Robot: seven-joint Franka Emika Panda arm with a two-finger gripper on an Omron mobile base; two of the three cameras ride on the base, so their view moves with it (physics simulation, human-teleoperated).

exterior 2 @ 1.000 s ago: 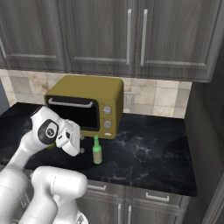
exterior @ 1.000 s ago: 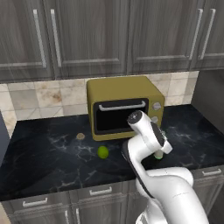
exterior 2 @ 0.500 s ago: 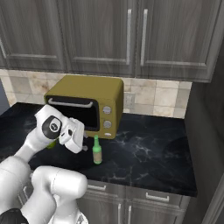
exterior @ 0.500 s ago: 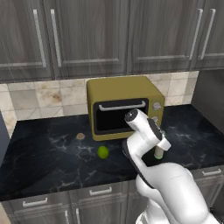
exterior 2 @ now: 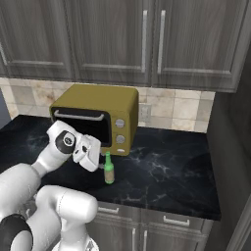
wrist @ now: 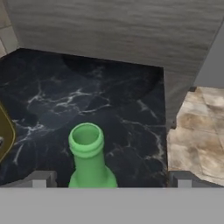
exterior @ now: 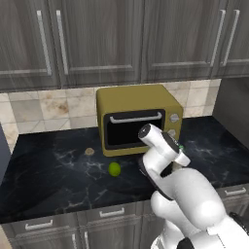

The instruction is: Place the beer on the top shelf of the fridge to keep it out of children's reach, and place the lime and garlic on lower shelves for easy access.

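The beer [exterior 2: 109,169], a slim green bottle with a tan label, stands upright on the black counter in front of the microwave's right end. My gripper [exterior 2: 99,162] hangs just left of its neck. In the hand view the green neck [wrist: 87,153] rises between my open gripper's [wrist: 111,179] two grey fingertips, left of centre, touching neither. The lime [exterior: 114,168] lies on the counter in front of the microwave. The small tan garlic [exterior: 89,151] sits farther left. The fridge [exterior 2: 231,137] is a dark grey wall at the counter's right end; its shelves are hidden.
An olive-yellow microwave [exterior: 138,119] stands against the tiled backsplash, its door closed. Dark wood-grain cupboards [exterior 2: 147,39] hang above the counter, and drawers run below its front edge. Bare black marble [exterior 2: 166,171] stretches right of the bottle toward the fridge.
My hand has moved right toward the beer, closing the gap to its neck. The jaws stayed open. The lime, the garlic and the bottle have not moved.
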